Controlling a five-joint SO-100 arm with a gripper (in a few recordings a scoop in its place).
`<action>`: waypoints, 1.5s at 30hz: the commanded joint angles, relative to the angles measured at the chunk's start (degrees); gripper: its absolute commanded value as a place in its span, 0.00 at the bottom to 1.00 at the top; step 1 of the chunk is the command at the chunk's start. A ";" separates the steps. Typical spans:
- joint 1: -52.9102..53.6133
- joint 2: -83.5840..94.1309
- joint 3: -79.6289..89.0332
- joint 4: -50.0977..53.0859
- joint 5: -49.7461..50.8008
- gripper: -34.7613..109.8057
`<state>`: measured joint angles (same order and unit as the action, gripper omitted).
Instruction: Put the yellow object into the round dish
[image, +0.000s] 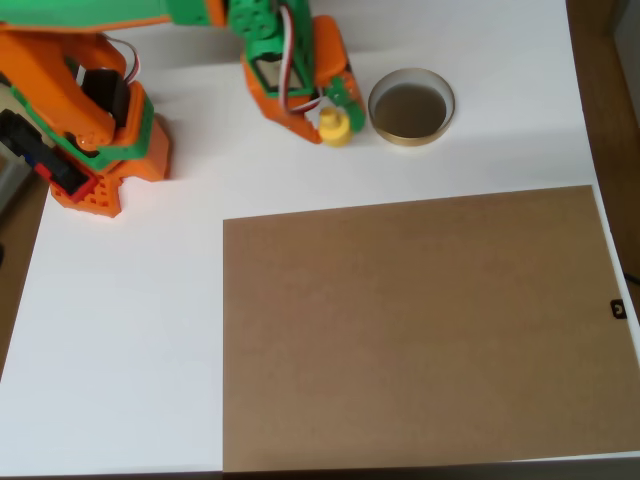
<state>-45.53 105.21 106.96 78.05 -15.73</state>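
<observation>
The yellow object (336, 127) is a small bright yellow piece sitting at the tips of my orange and green gripper (328, 120). The jaws are closed against it, the orange one on its left and the green one on its right. Whether it rests on the white table or hangs just above it I cannot tell. The round dish (376, 108), shallow with a tan rim and a dark inside, stands just to the right of the yellow object with a narrow gap between them. Nothing lies in the dish.
A large brown board (420, 330) covers the lower right of the white table (120, 330). My orange arm base (95, 135) stands at the upper left. A small black clip (619, 309) sits at the board's right edge, and the table's right edge runs near the dish.
</observation>
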 joint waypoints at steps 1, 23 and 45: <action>-2.81 -2.46 -7.65 1.67 -0.62 0.24; -9.67 -25.58 -27.07 5.27 -1.93 0.24; -16.17 -36.39 -43.77 7.65 -2.29 0.24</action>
<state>-60.82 67.85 68.20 85.25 -17.31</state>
